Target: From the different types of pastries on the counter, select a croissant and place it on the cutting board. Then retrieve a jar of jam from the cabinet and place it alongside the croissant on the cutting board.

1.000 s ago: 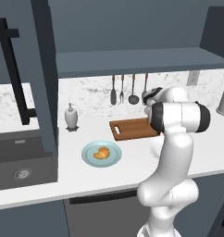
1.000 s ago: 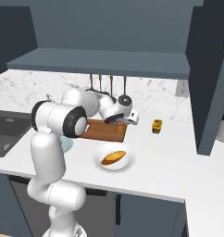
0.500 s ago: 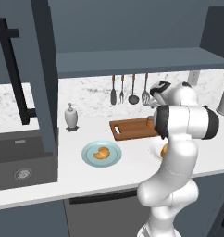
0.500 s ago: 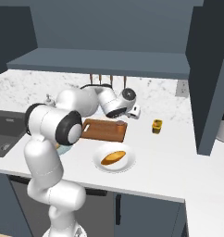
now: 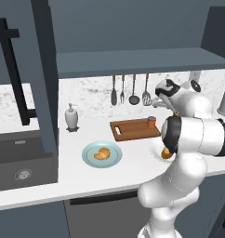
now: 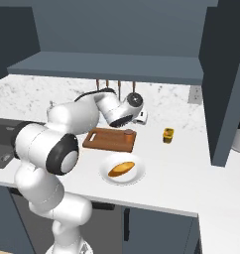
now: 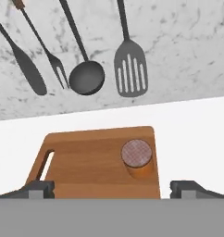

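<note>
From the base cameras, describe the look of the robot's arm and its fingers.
The arm is glossy white, built of thick rounded segments with dark, near-black caps at the joints, one large dark disc sitting on the nearest bulge. The hand at its end is white with dark trim. In the hand view the fingers are small, dark grey, blocky tips. No cables or markings can be made out.

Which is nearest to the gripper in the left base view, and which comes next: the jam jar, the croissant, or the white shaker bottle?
From the gripper:
1. Jam jar, just below it, on the cutting board.
2. Croissant, on the light-blue plate, farther left.
3. White shaker bottle, farthest left, by the wall.
</note>
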